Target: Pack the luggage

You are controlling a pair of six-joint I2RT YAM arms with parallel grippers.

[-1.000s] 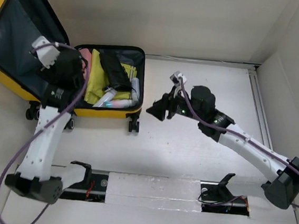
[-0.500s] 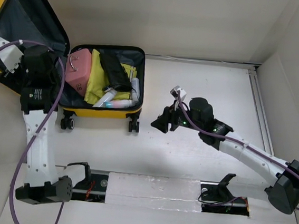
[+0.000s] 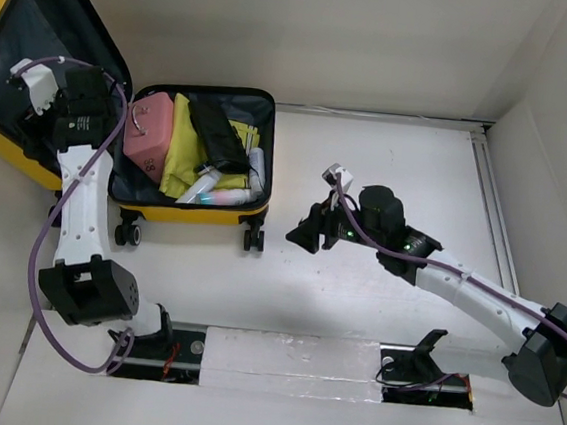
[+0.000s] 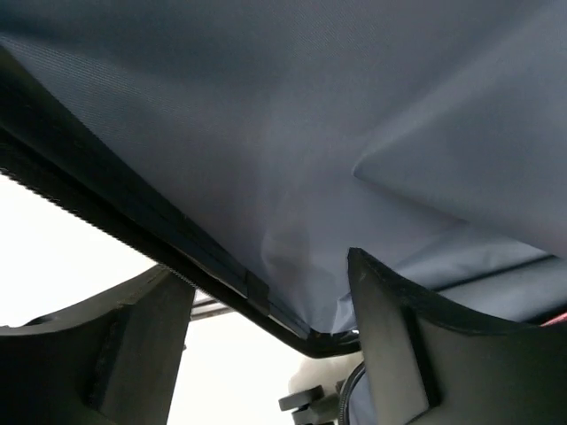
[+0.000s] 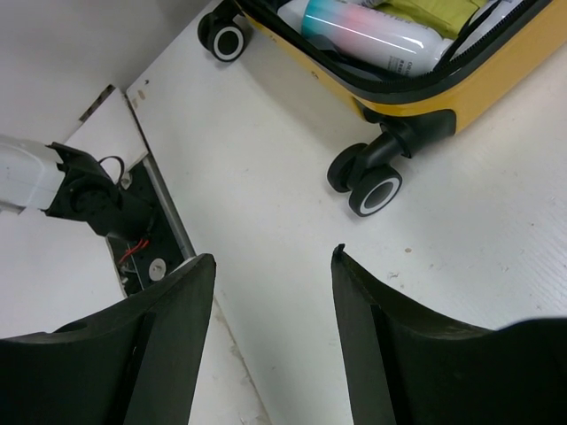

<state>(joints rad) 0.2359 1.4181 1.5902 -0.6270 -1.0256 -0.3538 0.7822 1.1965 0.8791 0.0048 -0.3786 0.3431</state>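
The luggage lies open at ten o'clock on the desk, its lid raised. The left pincer has swung off the packed half to that lid. Its parted jaws now straddle the zipper rim, unclamped. Packing looks finished and closing comes next. The right pincer, open and empty, hovers at four o'clock of the luggage. Inside lie a pink case, a black pouch and a bottle. The pouch rides high and may foul the lid.

The white surface carries the open yellow luggage at ten o'clock, its black wheels toward six o'clock.
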